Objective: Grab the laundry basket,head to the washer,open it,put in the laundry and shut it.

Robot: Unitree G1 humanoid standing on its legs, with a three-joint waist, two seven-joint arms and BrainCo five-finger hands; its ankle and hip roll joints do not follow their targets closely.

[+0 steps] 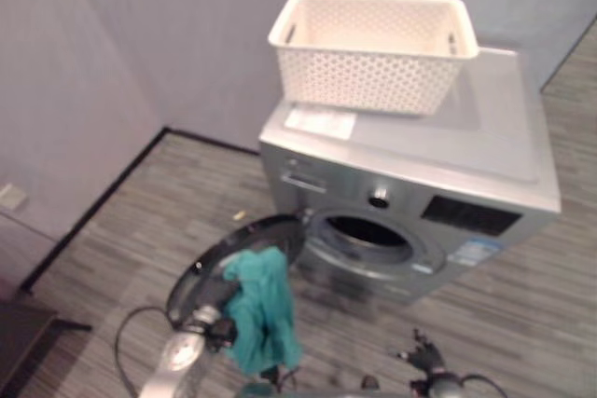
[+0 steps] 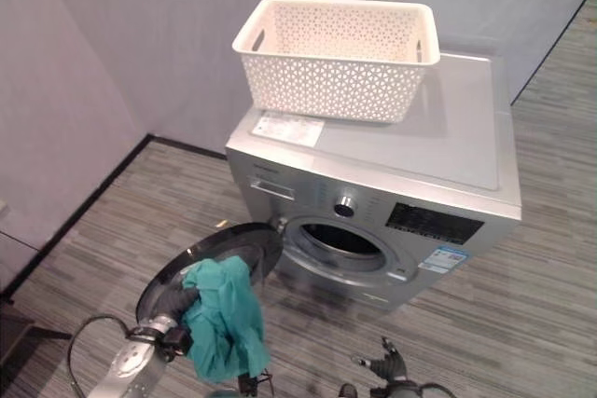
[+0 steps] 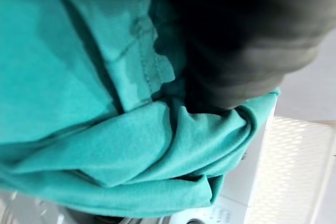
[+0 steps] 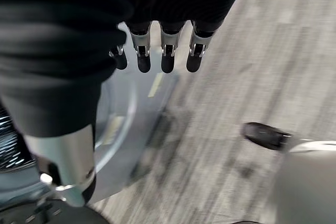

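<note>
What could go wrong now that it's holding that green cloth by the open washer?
1. The cloth hangs loose from the left hand, well short of the drum opening; a trailing end might snag on the door or hang out over the rim.
2. The door stands swung wide beside that arm, so the arm could bump it.
3. The basket sits near the washer top's front edge; a jolt might shift it.

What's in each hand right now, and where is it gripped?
Left hand holds the teal garment by its bunched upper end; the rest hangs down. Right hand holds nothing, fingers relaxed.
</note>
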